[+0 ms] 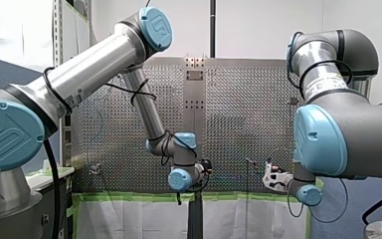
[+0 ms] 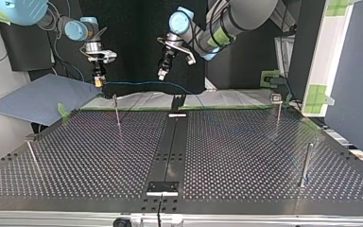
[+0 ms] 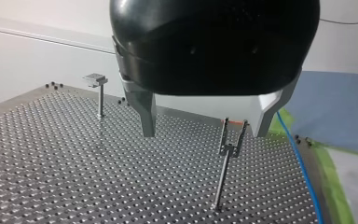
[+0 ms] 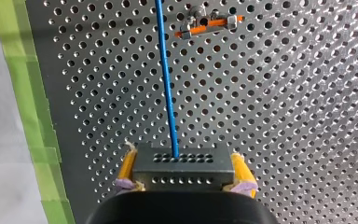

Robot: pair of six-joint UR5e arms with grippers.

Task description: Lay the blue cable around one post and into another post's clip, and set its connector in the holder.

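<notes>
Right gripper (image 4: 182,163) clamped on connector (image 4: 186,179), left gripper (image 3: 205,133) spread, empty; carry blue cable (image 4: 166,79) low and taut round top view's right-hand post.

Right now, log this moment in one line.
right jaws: shut on connector | left jaws: open | blue cable: trailing from connector | clip post: empty

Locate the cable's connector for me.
The connector is clamped between my right gripper's yellow pads, at the top view's left, with the blue cable running ahead from it.

Blue cable (image 4: 167,79) straight from grey connector (image 4: 182,161), gripped by right end effector (image 4: 182,170).
</notes>
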